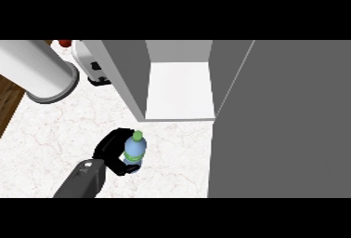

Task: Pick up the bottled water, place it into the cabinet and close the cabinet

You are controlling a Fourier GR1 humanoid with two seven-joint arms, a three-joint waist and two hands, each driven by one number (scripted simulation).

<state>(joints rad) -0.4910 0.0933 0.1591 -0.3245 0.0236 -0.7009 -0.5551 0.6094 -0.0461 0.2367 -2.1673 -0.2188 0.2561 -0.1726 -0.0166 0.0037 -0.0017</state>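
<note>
Far and slightly right of my hand stands the tall grey cabinet (pixel 130 79), open, its pale smooth shelf (pixel 179 90) bare. On the white marbled counter (pixel 48 139), my left black hand (pixel 113 151) curls round the upright blue plastic water bottle with green cap (pixel 135 148), near the shelf's front edge. Right hand unseen.

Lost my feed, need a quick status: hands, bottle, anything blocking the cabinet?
Left hand open around the bottle, which stands upright on the counter. Right hand not in view. Cabinet open, its door swung out at the right; nothing blocking the opening.
</note>
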